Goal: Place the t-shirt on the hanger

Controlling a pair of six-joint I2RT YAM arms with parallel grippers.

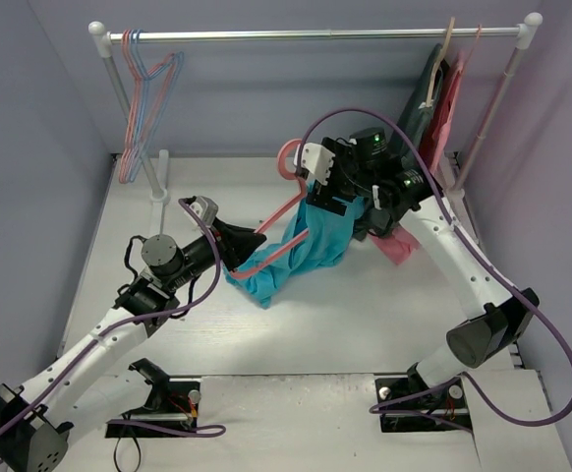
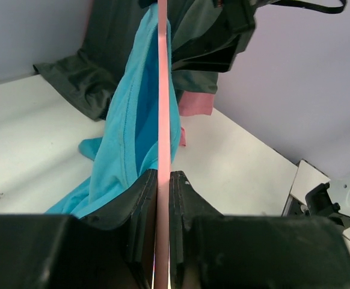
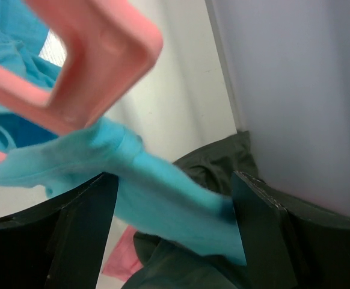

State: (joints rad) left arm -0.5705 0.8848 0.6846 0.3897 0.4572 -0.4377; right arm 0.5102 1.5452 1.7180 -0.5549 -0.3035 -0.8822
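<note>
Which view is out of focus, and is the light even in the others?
Right wrist: the hanger, very near the lens, is blurred, and the t-shirt is soft too. Left wrist: both sharp, but the left tool is dark. Top: sharp, even light, soft shadows on the table.

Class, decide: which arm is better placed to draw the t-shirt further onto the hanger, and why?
Right, probably. The right gripper has its jaws open around the t-shirt fabric beside the hanger. The left gripper is shut on the hanger's bar, steadying it.
</note>
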